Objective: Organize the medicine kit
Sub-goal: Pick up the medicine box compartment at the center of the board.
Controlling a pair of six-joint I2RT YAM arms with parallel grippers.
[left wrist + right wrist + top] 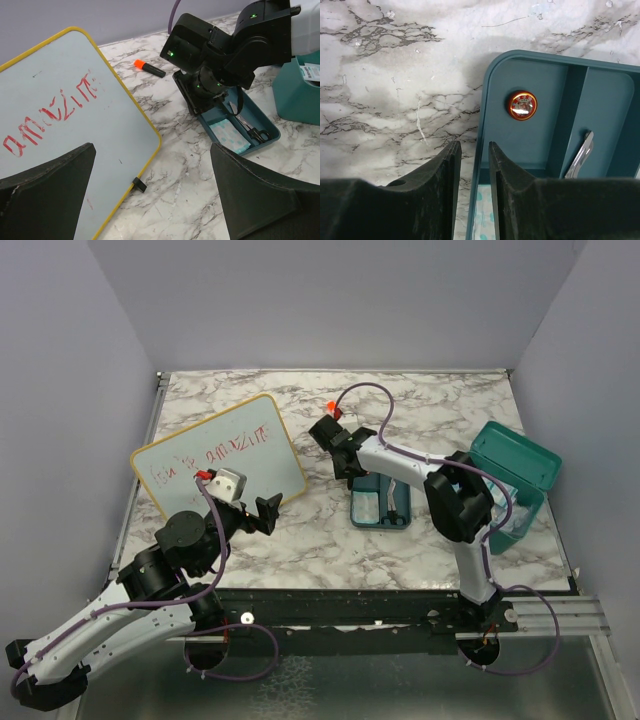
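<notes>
The marble surface (420,400) carries a yellow-framed whiteboard (240,440) on the left. The teal case (515,455) of the medicine kit stands at the right edge with its lid raised. Its tray insert (380,524) lies flat near the middle, left of the case and apart from it.

The right gripper (475,145) is down at the tray's far corner, narrowly parted, with one finger outside the wall and one inside. It is not clamped as far as I can see. The left gripper (152,150) hangs spread wide over the whiteboard's edge, holding nothing.

In the tray are a gauze pad (229,136), small scissors (256,133) and a little round red tin (522,105).

This looks like taking hold of the tray. Next, I'd judge, it should close on that wall, lift level so nothing slides, and carry the tray right into the case.
</notes>
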